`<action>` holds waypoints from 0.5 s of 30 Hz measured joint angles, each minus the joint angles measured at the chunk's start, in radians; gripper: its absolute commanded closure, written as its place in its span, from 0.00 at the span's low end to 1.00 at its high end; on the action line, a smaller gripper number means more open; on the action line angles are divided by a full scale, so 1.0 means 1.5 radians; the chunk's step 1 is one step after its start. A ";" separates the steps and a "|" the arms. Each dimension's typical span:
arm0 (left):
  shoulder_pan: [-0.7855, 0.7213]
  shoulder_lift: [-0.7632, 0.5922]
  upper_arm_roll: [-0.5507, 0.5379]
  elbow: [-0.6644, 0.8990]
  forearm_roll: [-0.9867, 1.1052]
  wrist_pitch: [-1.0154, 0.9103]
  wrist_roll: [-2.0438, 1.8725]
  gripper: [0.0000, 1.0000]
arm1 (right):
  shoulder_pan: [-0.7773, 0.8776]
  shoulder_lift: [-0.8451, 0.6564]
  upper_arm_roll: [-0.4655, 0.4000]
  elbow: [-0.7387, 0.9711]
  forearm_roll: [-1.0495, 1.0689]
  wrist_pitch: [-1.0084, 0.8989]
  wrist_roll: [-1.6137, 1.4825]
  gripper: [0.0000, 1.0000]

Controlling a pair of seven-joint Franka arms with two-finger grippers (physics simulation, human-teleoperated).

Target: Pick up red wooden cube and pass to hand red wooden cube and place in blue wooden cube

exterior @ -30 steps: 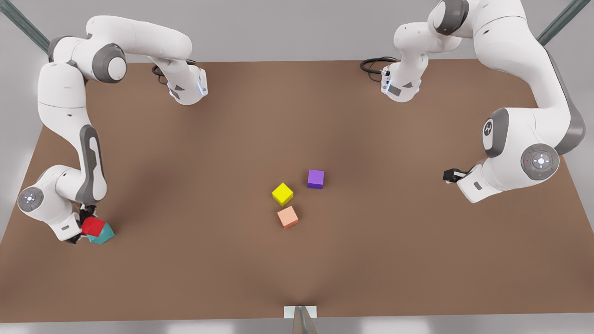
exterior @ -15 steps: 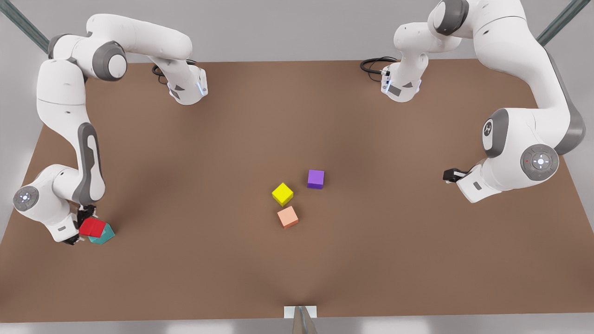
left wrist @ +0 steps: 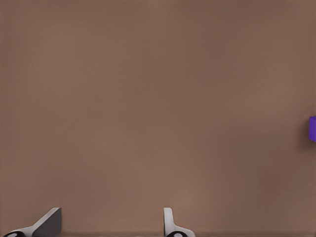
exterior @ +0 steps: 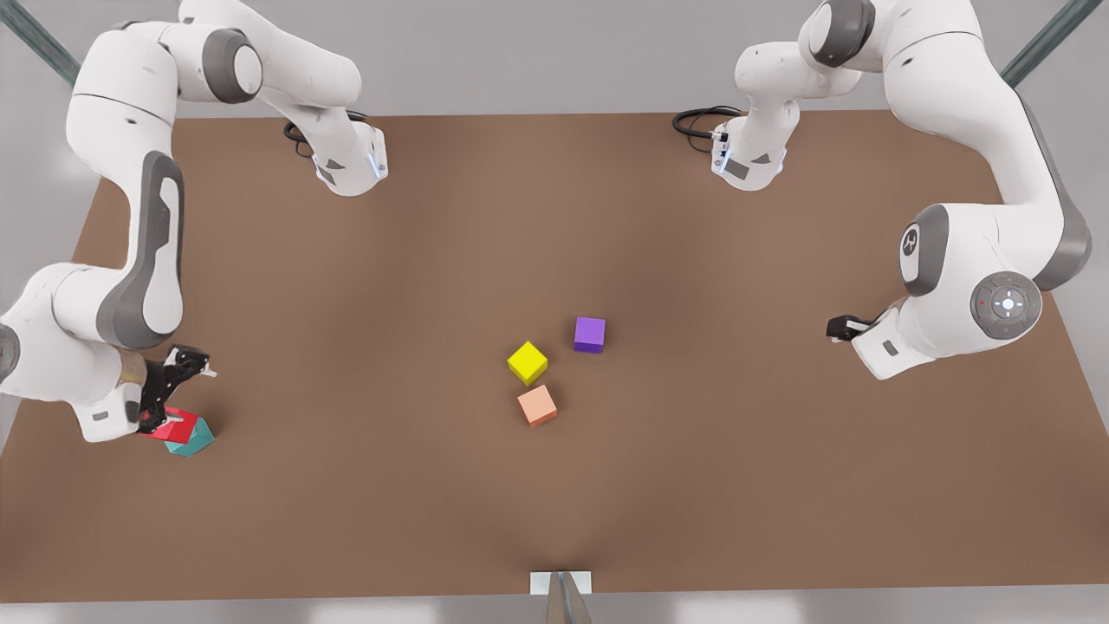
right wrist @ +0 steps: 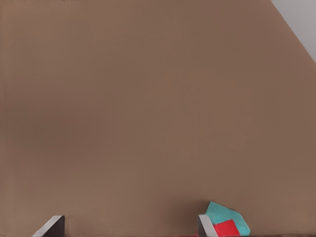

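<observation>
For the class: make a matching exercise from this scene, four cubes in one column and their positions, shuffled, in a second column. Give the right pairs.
Things:
1. red wooden cube
2. purple cube
3. salmon-orange cube
4. yellow cube

Places:
A. nearest the table's front edge of the middle three
B. between the other two middle cubes
C. on the blue wooden cube, below the open right gripper
D. farthest toward the front view's right

Pairs: 1-C, 2-D, 3-A, 4-B

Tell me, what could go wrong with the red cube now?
The red cube sits on the teal cube off-centre, so it might slip off. The open right tool hangs just above, with one finger beside the red cube; a sideways move could knock it down. The left tool waits far away, open.
</observation>
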 measured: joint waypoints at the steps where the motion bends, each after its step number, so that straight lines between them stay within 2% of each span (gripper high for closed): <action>1: 0.000 0.000 0.000 0.000 0.000 0.000 0.000 0.00 | 0.007 -0.002 0.001 0.009 -0.006 -0.030 0.048 0.00; 6: 0.000 0.001 0.000 0.000 0.000 0.000 0.000 0.00 | 0.027 -0.088 0.043 0.048 -0.061 -0.170 0.263 0.00; 10: 0.001 0.007 0.001 0.000 0.001 0.001 0.001 0.00 | 0.042 -0.147 0.047 0.050 -0.084 -0.240 0.395 0.00; 15: 0.001 0.009 0.001 0.000 0.002 0.001 0.001 0.00 | 0.037 -0.226 0.047 -0.040 -0.088 -0.250 0.523 0.00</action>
